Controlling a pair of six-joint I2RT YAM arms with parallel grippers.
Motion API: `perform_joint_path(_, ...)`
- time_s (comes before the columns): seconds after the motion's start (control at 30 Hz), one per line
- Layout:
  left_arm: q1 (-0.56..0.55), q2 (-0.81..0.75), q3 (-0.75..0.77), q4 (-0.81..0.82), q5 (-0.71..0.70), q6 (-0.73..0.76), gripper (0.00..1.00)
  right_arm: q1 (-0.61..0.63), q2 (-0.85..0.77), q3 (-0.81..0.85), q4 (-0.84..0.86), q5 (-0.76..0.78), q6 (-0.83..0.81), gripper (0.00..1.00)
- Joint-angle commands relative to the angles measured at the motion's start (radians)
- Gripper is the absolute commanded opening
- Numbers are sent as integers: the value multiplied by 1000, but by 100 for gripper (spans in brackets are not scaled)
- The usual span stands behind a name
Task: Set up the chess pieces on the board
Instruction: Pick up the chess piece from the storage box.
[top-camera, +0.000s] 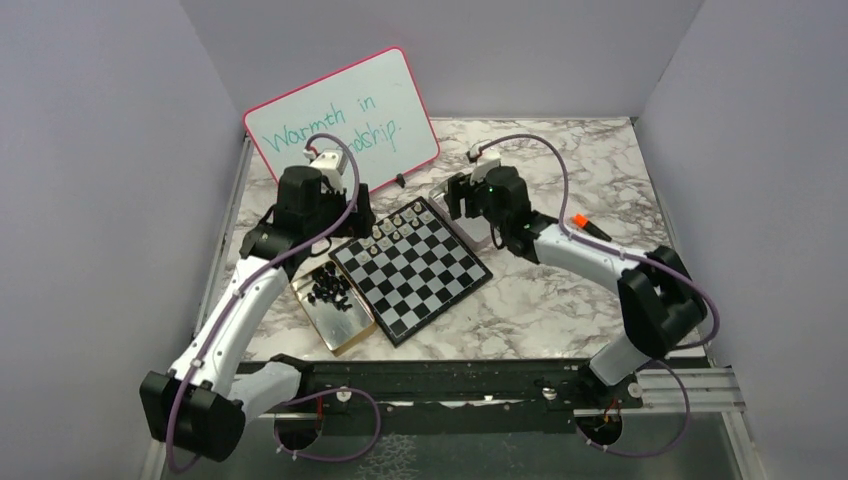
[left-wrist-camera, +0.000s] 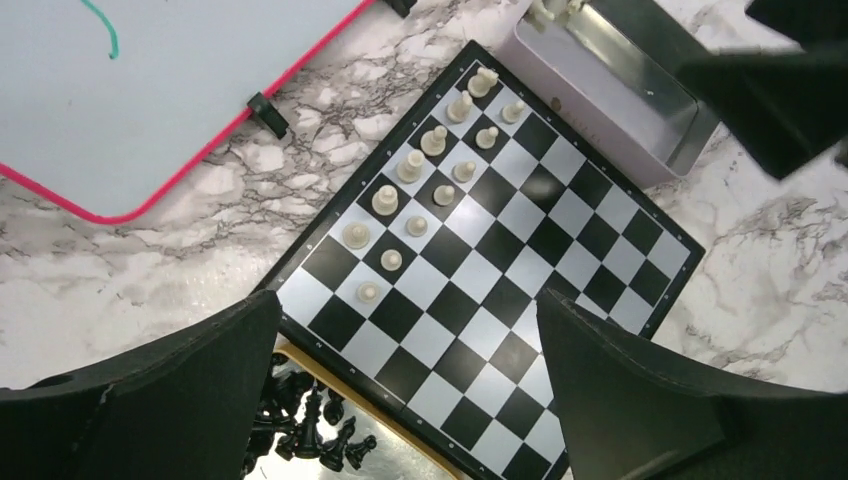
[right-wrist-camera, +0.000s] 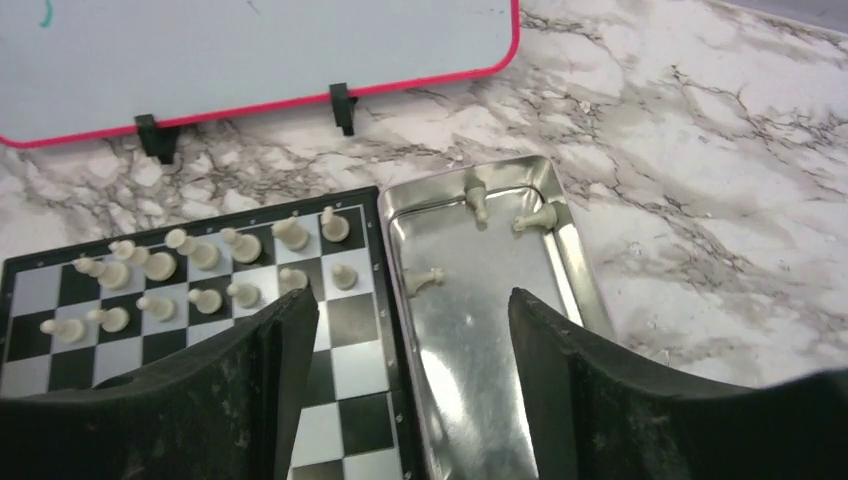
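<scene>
The left claw (left-wrist-camera: 410, 345) hangs open and empty above the board (left-wrist-camera: 520, 262); the right claw (right-wrist-camera: 412, 340), also open, hangs over a tin (right-wrist-camera: 470, 300) holding cream pieces (right-wrist-camera: 537, 217).

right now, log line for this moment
left gripper open above chessboard | right gripper open above silver tin | three white pieces in tin | black pieces in gold tin

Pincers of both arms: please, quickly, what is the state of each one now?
Left pincer: open, holding nothing, above the glossy black-and-white chequered chessboard.
Right pincer: open, holding nothing, above the shiny silver metal tin.
</scene>
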Motion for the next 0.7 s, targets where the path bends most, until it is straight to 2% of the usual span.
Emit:
perform_joint_path(0.0,-2,-148,-184,130,15,26,99,-144,159,112,0,-303,-33,67)
perform_joint_path(0.13,-3,-235,-259,146,-22,26,99,-193,293,223,-39,-375,-111,44)
perform_joint_path(0.23,-3,-290,-318,200,-18,6,99,-192,358,246,16,-407,-164,35)
perform_joint_path(0.37,-2,-293,-307,177,11,41,99,-193,441,299,25,-419,-187,31)
perform_joint_path(0.67,-4,-321,-316,166,-17,61,99,-193,564,391,15,-372,-276,32)
